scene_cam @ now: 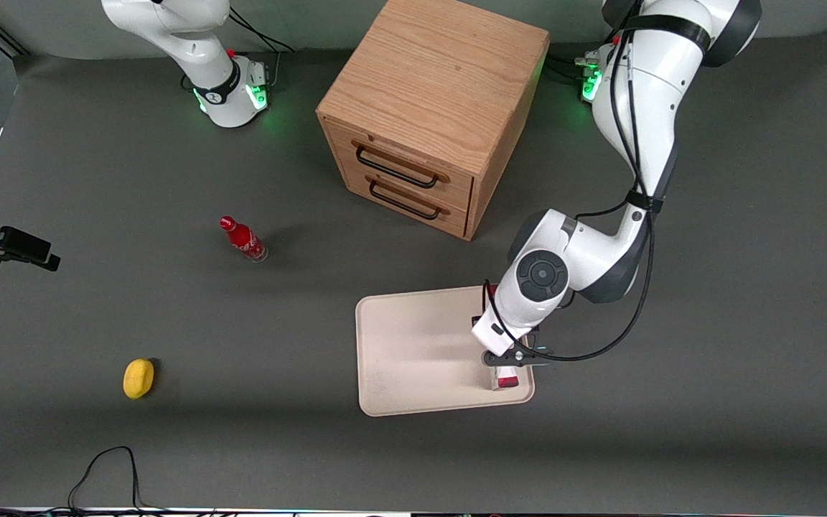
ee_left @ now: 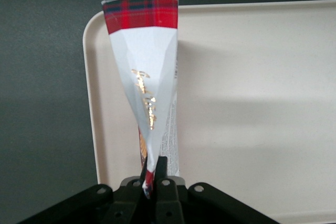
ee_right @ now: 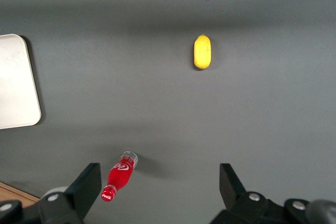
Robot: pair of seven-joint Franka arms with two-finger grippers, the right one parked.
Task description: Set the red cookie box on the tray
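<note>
The red cookie box (ee_left: 149, 77) shows a tartan-red end and a white wedge with gold lettering. My left gripper (ee_left: 154, 174) is shut on it, its fingers pinching the box's middle. In the front view the gripper (scene_cam: 510, 359) hangs low over the cream-beige tray (scene_cam: 413, 345), at the tray's edge toward the working arm's end. The arm covers most of the box (scene_cam: 505, 380); only its red ends show. The box is near the tray's rim. Whether it rests on the tray surface I cannot tell.
A wooden two-drawer cabinet (scene_cam: 428, 108) stands farther from the front camera than the tray. A small red bottle (scene_cam: 243, 239) and a yellow fruit (scene_cam: 138, 378) sit toward the parked arm's end. A black cable (scene_cam: 108, 467) loops near the table's front edge.
</note>
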